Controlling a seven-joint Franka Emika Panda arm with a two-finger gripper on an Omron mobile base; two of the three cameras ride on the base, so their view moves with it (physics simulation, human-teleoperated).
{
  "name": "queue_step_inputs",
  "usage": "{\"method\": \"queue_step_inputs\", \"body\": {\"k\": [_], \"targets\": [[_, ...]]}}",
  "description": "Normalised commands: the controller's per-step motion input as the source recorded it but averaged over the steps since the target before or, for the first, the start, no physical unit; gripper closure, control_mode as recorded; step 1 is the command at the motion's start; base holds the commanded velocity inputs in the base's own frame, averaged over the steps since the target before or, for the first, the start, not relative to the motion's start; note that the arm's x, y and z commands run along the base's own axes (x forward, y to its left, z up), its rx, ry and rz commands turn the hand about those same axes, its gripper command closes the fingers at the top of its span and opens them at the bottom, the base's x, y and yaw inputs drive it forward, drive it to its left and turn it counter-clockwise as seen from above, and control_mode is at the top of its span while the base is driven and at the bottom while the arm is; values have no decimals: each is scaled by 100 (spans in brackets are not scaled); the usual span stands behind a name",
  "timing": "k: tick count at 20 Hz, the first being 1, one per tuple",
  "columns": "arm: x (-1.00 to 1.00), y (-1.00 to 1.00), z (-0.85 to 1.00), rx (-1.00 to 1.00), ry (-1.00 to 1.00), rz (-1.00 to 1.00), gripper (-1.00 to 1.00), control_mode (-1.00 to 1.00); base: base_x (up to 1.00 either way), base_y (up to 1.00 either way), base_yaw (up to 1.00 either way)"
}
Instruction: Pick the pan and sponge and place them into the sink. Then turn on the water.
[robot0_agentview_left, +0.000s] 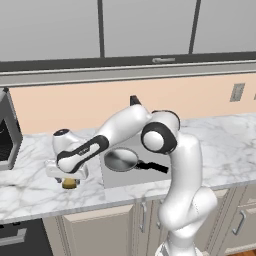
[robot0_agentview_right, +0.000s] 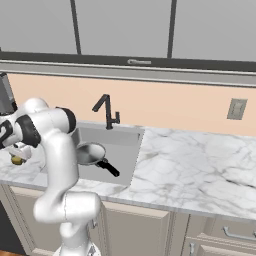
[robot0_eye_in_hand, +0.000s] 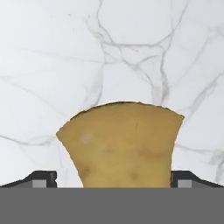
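The mustard-yellow sponge lies on the marble counter left of the sink. My gripper hangs right over it, pointing down. In the hand view the sponge sits between the two fingertips of my gripper, which stands open with a small gap on the left side. The silver-grey pan rests inside the basin, its black handle pointing right. No water runs from the black faucet.
A dark appliance stands on the counter at the far left. Marble counter stretches right of the sink, with a wall outlet above it. Cabinets hang overhead.
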Motion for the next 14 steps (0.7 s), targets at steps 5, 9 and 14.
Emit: {"method": "queue_step_inputs", "body": {"k": [5,9,14], "targets": [[0,-12,-24,0,0,3,100,-100,0,0,0],[-6,-31,0,7,-1,0,100,-100,0,0,0],[-33,-78,14,11,-10,1,100,-100,0,0,0]]}}
